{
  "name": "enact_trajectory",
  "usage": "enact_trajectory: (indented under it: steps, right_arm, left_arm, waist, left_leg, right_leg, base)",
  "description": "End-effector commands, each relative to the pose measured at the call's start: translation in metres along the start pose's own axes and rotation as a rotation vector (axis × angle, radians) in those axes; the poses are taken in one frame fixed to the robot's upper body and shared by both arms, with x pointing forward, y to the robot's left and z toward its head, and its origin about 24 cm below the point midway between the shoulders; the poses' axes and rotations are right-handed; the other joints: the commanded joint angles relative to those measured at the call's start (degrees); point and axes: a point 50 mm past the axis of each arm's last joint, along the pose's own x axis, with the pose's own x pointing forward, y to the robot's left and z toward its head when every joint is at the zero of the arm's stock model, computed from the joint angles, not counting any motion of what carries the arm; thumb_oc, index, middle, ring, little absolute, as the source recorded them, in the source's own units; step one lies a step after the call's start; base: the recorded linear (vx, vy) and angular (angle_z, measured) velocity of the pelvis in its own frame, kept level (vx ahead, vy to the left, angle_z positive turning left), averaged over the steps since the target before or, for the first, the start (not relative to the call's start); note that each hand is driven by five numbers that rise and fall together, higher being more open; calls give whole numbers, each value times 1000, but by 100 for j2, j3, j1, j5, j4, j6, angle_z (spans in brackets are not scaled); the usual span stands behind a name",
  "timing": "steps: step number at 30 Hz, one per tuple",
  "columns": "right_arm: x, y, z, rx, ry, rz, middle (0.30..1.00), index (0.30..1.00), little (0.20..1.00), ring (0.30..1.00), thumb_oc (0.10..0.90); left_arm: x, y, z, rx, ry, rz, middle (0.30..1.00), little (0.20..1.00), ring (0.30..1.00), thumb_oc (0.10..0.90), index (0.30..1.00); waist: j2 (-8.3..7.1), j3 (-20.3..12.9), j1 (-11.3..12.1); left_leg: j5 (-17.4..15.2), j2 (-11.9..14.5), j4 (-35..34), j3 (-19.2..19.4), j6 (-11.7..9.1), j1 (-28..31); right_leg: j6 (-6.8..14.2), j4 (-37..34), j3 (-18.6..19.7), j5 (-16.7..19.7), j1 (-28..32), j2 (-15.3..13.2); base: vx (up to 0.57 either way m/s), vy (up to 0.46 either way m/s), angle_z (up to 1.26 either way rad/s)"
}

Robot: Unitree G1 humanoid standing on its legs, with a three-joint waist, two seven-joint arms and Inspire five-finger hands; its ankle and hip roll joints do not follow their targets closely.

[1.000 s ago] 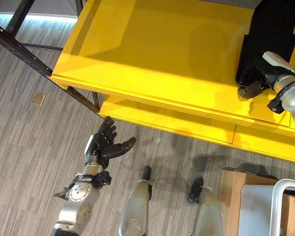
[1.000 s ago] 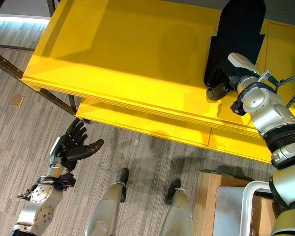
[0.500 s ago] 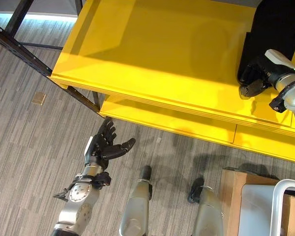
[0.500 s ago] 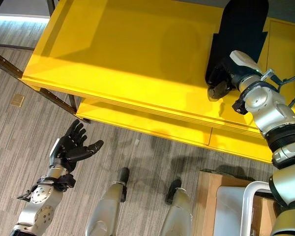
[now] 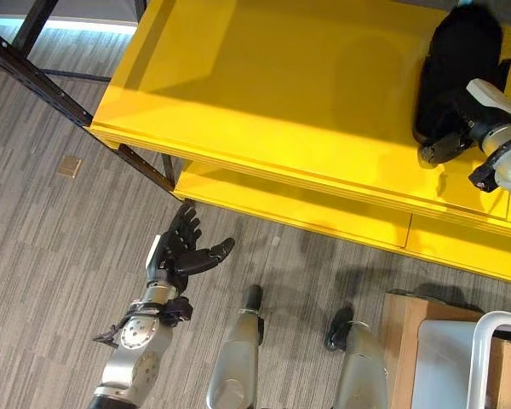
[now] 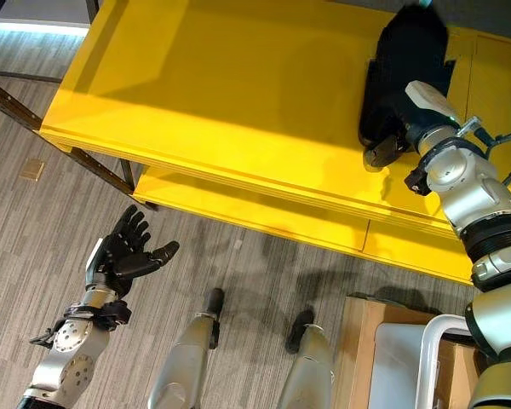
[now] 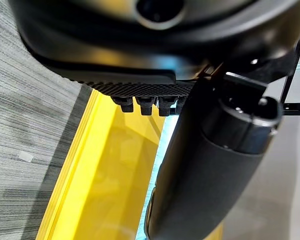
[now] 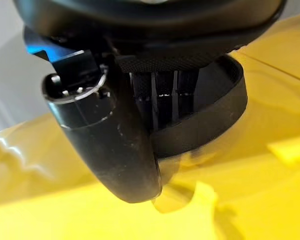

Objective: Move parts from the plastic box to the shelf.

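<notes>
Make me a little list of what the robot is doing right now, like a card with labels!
Place: a yellow shelf above grey striped floor
Part: a flat black part lying on the shelf top, toward the robot's right
Right robot hand: on the shelf, fingers curled round the near end of the black part
Left robot hand: open, fingers spread, hanging over the floor below the shelf edge, holding nothing
Also there: a box at the lower right

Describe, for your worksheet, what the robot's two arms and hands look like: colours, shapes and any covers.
Both arms are silver-grey metal, built from rounded, cylindrical segments with round joint housings at the wrists. Each ends in a dark hand with black fingers and a thick black thumb: the left hand and the right hand. A white cover sits on the right hand.
</notes>
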Motion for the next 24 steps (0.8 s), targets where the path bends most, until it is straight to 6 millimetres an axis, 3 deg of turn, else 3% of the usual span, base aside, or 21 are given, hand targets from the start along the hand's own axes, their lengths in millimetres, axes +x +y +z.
enact_trajectory:
  steps: [1,24]
  right_arm:
    - [5,-21,18,29,-55,-57,1000,1000,1000,1000,900]
    - [3,-2,14,108,-57,-18,1000,1000,1000,1000,900]
  left_arm:
    - [3,-9,42,-32,-222,-69,1000,1000,1000,900,1000]
    - [4,-10,42,-42,-222,-70,1000,1000,1000,900,1000]
  waist:
    - [-49,-110,85]
    - [-43,-49,55]
  left_leg:
    - [-486,398,285,3,-70,121]
    - [-500,407,324,13,-66,124]
  right_leg:
    - [186,-328,275,-72,395,25]
    - [198,-337,312,-31,387,25]
  base:
    - [0,0,0]
    - [0,0,0]
